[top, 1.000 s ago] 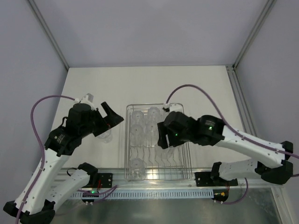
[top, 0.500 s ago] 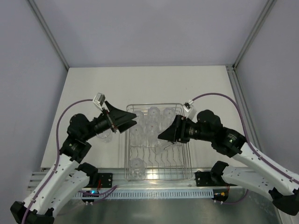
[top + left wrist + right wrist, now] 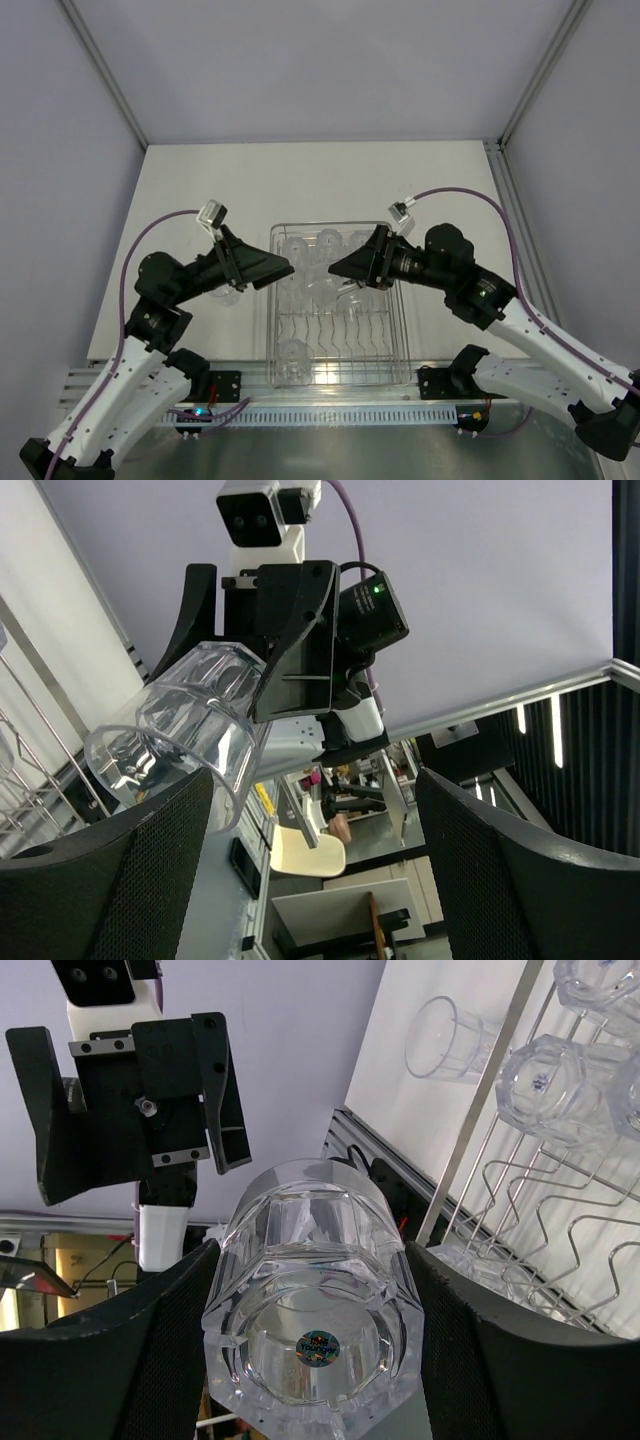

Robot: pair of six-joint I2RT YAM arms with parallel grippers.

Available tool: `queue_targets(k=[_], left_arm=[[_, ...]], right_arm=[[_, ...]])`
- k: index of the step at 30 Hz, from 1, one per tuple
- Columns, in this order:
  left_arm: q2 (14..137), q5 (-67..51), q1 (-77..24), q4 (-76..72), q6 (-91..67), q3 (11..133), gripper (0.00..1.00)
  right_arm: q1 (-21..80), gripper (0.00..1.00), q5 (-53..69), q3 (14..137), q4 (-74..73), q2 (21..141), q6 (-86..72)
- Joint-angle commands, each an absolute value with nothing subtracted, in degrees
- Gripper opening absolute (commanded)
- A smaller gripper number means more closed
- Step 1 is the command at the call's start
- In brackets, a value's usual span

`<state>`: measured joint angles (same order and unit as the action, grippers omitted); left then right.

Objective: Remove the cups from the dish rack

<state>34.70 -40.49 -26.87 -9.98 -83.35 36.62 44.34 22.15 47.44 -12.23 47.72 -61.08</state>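
My right gripper (image 3: 315,1355) is shut on a clear faceted cup (image 3: 315,1300), held on its side above the dish rack (image 3: 270,335). The same cup (image 3: 180,742) shows in the left wrist view, its open mouth turned toward my left gripper (image 3: 315,875). That gripper is open with nothing between its fingers, and the cup's rim lies just past its left fingertip. Seen from above, the left gripper (image 3: 275,268) and right gripper (image 3: 345,268) point at each other over the rack's back half. Several more cups (image 3: 292,352) stand in the rack.
One clear cup (image 3: 226,292) stands on the white table just left of the rack, also seen as a cup (image 3: 450,1035) in the right wrist view. Curved prongs (image 3: 560,1230) fill the rack's middle. Both arm bases sit at the near edge.
The right gripper rose from the rack with the cup and turned left. The left gripper swung from beside the rack to face it, ending close to the cup's mouth.
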Motion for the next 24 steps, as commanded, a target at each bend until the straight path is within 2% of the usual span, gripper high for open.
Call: queue_targets(k=[1, 13, 18, 20, 24], left_arm=[[34.72, -43.24, -26.98, -9.05, -81.56, 36.12, 0.82], [38.67, -42.98, -28.65, -8.61, -79.81, 35.95, 0.84], [39.02, -41.31, -29.88, -10.1, -80.33, 36.12, 0.8], [39.55, -40.87, -30.58, -10.98, -80.51, 36.38, 0.72], [40.08, -40.34, -31.03, -10.38, -80.07, 36.56, 0.41]], right_arm=[[44.12, 0.04, 24.96, 47.29, -3.7, 49.56, -63.89], [44.12, 0.04, 24.52, 49.04, 1.93, 55.1, -64.6], [44.03, 0.04, 23.73, 50.53, 1.4, 58.35, -63.64], [44.12, 0.04, 23.55, 51.06, 1.32, 59.76, -63.46], [44.12, 0.04, 23.38, 51.94, 1.41, 61.17, -63.37]])
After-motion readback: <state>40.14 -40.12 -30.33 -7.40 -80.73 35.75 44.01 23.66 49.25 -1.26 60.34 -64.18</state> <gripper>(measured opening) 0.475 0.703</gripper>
